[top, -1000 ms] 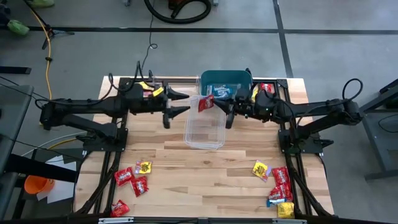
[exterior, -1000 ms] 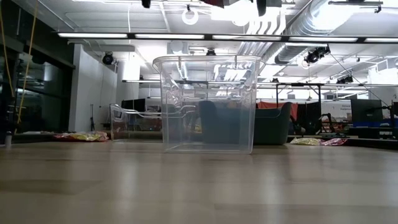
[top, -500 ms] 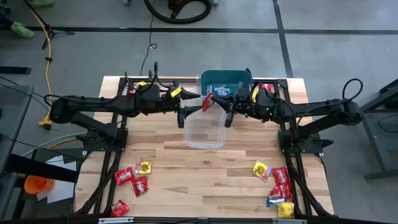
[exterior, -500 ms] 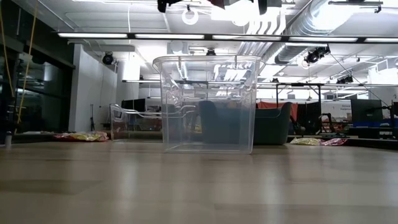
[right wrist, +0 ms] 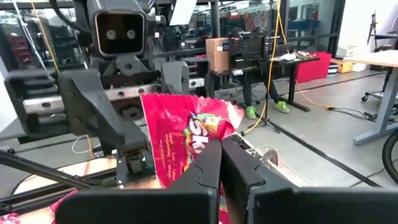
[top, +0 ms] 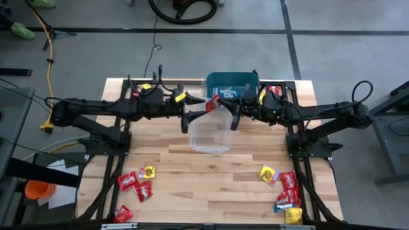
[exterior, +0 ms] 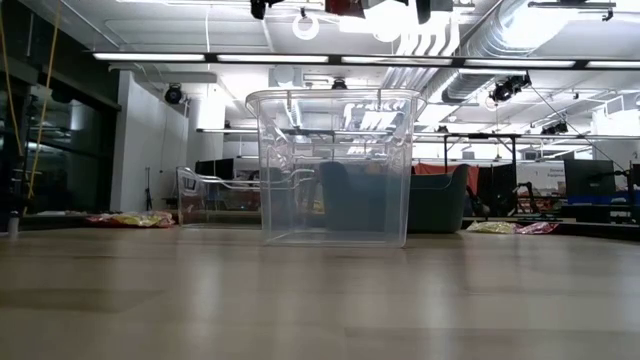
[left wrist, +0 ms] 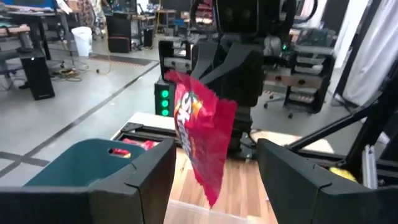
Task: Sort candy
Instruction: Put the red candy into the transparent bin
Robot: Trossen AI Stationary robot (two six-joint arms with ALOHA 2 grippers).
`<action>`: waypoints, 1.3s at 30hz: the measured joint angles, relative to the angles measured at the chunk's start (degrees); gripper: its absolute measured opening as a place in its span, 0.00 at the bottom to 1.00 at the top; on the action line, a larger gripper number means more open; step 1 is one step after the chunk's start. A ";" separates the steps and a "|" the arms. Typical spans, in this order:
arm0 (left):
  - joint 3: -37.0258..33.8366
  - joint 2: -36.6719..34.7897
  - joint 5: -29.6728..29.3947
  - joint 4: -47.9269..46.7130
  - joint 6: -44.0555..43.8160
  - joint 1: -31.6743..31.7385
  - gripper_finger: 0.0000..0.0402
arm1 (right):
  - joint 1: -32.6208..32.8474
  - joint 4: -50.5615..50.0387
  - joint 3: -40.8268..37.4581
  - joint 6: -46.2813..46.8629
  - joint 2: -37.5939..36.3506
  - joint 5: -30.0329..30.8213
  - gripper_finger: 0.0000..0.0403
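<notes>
High view shows my right gripper (top: 227, 108) clamped on 1 red candy packet (top: 213, 103) above the clear tub (top: 210, 143); my left gripper (top: 195, 114) stands wide around it.

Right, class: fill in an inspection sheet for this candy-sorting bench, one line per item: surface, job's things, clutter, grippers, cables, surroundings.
Surface: wooden table, pale planks on a black frame.
Job's things: red candy packet held over the clear tub; teal bin behind it with a few packets inside; loose candy in a near-left group and a near-right group.
Clutter: nothing seen.
Grippers: right gripper shut on the red candy packet; left gripper open, its fingers either side of the same packet.
Cables: yellow cable on the floor at the left; black cable running to the table's back edge.
Surroundings: grey floor with dark lines; orange bucket at the lower left.
</notes>
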 joint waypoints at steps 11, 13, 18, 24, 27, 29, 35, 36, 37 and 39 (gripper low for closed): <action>0.00 4.53 -2.83 5.33 -0.24 -0.01 0.53 | 0.00 0.01 0.00 0.15 0.02 0.00 0.00; 0.00 4.77 -3.87 5.47 -0.77 -0.01 0.53 | 0.00 0.00 0.00 0.17 0.02 0.00 0.00; 0.00 4.74 -5.04 6.30 -0.71 -0.01 0.46 | 0.00 -0.20 0.00 0.20 0.02 0.02 0.00; 0.00 4.74 -6.65 6.71 1.24 -0.01 0.12 | 0.04 -0.42 0.00 0.22 0.02 0.02 0.00; 0.00 4.74 -6.88 6.59 1.41 0.01 0.03 | 0.04 -0.42 0.00 0.76 0.02 0.02 0.00; 0.00 4.74 -6.86 6.40 2.49 0.01 0.03 | 0.04 -0.42 0.00 1.07 0.02 -0.38 0.00; 0.00 3.68 -7.88 2.74 4.20 0.47 0.01 | 0.04 -1.02 0.00 5.50 -0.72 -2.06 0.04; -0.02 2.96 -8.75 0.51 4.76 0.65 0.01 | 0.04 -2.20 0.00 5.87 -1.47 -2.10 0.06; -0.07 2.12 -9.73 -1.69 5.38 0.97 0.01 | 0.04 -2.41 0.00 6.03 -2.10 -2.08 0.08; -0.06 -0.25 -11.21 -5.63 6.54 1.73 0.01 | 0.07 -3.83 0.07 6.03 -3.85 -1.14 0.14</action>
